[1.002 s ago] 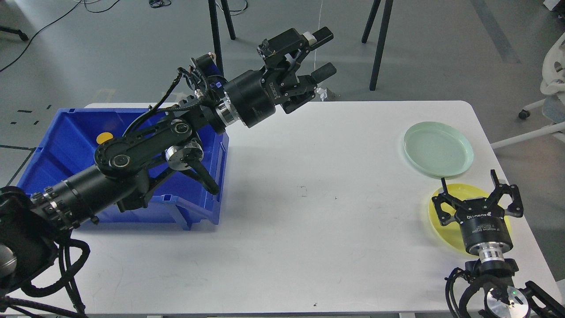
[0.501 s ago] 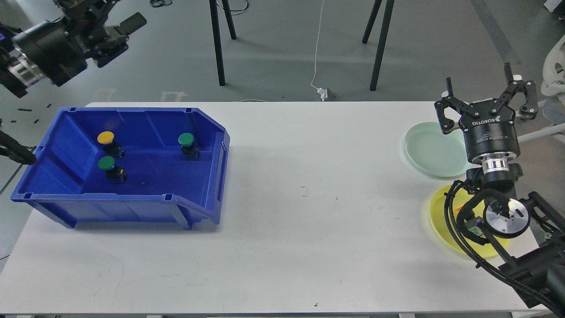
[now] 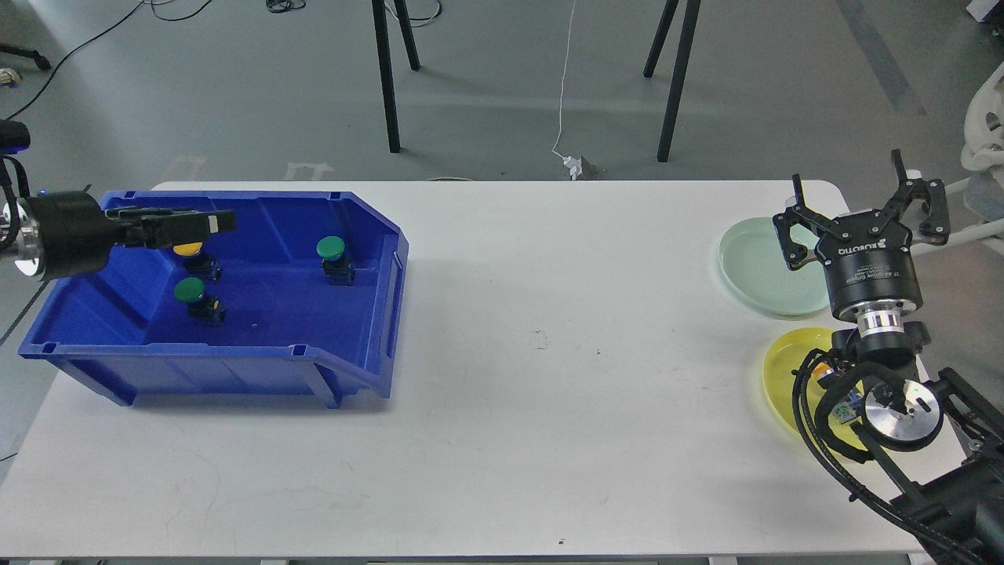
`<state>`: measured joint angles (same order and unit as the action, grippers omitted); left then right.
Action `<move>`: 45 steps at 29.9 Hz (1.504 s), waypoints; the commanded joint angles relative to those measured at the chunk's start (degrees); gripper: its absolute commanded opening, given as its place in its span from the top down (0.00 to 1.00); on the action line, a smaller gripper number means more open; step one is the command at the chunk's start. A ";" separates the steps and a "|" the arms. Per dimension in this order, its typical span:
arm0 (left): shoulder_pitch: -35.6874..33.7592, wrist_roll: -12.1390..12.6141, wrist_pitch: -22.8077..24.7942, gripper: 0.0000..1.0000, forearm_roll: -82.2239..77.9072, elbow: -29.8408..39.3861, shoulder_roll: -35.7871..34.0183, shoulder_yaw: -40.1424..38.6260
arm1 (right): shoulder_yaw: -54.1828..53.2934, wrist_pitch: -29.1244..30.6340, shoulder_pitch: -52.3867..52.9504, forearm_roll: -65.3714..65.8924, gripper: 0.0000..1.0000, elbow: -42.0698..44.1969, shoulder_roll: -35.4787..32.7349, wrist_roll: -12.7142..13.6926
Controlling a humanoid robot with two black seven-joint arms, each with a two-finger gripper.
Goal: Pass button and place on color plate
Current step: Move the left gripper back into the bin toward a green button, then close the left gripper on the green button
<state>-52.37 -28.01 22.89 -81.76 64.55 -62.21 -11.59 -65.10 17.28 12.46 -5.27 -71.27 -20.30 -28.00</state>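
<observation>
bin (image 3: 235,369): glossy blue plastic
table (image 3: 510,392): matt white, faintly scuffed
right plates (image 3: 765,271): smooth translucent plastic
right gripper (image 3: 863,208): matt black

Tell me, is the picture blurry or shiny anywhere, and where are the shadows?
Head view: sharp all over, evenly lit; soft shadow under the bin on the table; the left gripper is dark and seen side-on, so its fingers are hard to tell apart; a faint sheen on the green plate.
</observation>
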 commanded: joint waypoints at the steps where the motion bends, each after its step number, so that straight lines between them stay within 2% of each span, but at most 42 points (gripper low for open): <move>1: 0.16 0.01 -0.04 0.19 -3.05 -3.81 1.29 1.39 | 0.07 0.39 -1.11 0.00 0.01 -0.36 -0.01 0.00; 12: 0.25 0.01 -0.39 0.19 -6.66 -18.05 11.31 4.03 | -0.37 0.48 -1.47 0.00 0.01 -0.62 -0.10 0.00; 23: 2.00 0.01 -0.48 0.19 -6.84 -27.19 16.50 5.35 | -0.55 0.48 -2.44 -0.09 0.01 -0.71 -0.10 0.00; 36: 2.45 0.01 -0.48 0.20 -6.84 -28.96 18.09 6.13 | -0.64 2.94 -3.93 -0.09 0.01 -0.62 -0.36 0.00; 45: 2.44 0.01 -0.48 0.27 -6.75 -31.59 19.14 7.81 | -1.43 2.94 -3.93 -0.09 0.01 -0.53 -0.45 0.00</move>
<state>-49.90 -28.00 22.40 -88.56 34.21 -43.50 -3.82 -66.23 20.22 8.53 -5.33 -71.82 -20.74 -28.00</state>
